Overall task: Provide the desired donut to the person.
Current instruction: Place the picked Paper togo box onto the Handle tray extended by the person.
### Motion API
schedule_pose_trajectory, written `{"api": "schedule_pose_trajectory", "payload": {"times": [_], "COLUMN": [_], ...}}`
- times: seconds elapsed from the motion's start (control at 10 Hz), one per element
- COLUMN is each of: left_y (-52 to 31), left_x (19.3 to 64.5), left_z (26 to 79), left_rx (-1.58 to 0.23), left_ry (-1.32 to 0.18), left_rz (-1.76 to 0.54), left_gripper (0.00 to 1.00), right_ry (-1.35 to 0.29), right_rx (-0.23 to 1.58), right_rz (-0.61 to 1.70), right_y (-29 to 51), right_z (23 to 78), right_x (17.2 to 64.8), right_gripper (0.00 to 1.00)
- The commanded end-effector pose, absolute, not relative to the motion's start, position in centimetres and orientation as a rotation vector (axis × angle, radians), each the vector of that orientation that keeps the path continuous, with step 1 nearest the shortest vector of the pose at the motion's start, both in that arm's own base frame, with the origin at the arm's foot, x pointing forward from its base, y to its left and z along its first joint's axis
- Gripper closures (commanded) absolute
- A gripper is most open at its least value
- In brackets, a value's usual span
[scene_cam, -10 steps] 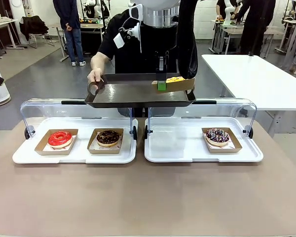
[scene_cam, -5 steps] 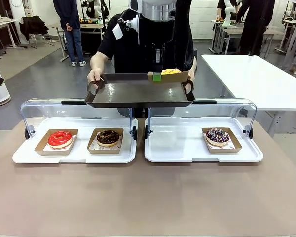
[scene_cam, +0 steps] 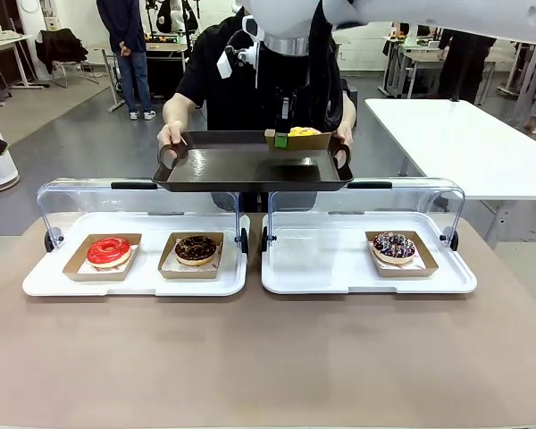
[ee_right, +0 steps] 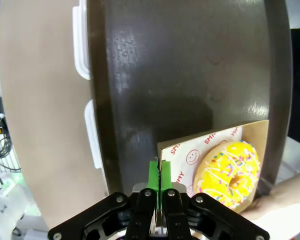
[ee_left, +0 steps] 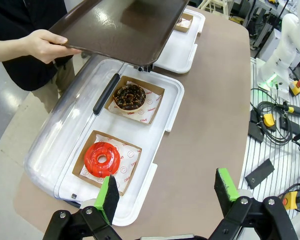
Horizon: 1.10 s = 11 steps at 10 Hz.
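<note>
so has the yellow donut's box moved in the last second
Yes. Against the right display case, the yellow donut's box, held by the right gripper, has shifted left and away, to the tray's far side.

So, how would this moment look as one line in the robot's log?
right gripper: shut on donut box | yellow donut: in box, over tray held by person | left gripper: open, above table

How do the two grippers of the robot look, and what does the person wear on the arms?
The left gripper and the right gripper look alike: black jointed fingers with bright green pads. The right arm is smooth white. The person wears a loose black top; its sleeves leave the forearms bare.
</note>
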<state>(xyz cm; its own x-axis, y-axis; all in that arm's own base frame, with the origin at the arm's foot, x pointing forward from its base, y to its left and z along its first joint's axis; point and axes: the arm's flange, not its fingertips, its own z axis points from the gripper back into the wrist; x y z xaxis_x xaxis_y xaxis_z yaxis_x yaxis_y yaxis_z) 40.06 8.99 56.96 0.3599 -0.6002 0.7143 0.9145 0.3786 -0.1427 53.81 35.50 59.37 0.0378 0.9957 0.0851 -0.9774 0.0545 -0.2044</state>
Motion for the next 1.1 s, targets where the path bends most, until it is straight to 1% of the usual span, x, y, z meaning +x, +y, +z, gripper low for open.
{"api": "schedule_pose_trajectory", "payload": {"times": [0.0,0.3,0.8,0.9,1.0], "left_y": [9.0,9.0,9.0,9.0,9.0], "left_x": [40.1,40.1,40.1,40.1,40.1], "left_z": [57.1,57.1,57.1,57.1,57.1], "left_rx": [-0.599,-0.599,-0.599,-0.599,-0.599], "left_ry": [-0.639,-0.639,-0.639,-0.639,-0.639], "left_rz": [-1.058,-1.058,-1.058,-1.058,-1.058], "left_gripper": [0.0,0.0,0.0,0.0,0.0], "right_ry": [-0.25,-0.215,-0.159,-0.158,-0.159], "right_rx": [-0.09,-0.053,0.01,0.012,0.012], "right_rz": [1.533,1.523,1.532,1.536,1.539], "right_y": [35.3,35.1,35.1,35.3,35.4], "right_z": [59.0,57.0,55.6,55.7,55.9], "right_x": [54.7,55.3,55.4,55.3,55.3], "right_gripper": [0.99,0.99,0.99,0.66,0.41]}}
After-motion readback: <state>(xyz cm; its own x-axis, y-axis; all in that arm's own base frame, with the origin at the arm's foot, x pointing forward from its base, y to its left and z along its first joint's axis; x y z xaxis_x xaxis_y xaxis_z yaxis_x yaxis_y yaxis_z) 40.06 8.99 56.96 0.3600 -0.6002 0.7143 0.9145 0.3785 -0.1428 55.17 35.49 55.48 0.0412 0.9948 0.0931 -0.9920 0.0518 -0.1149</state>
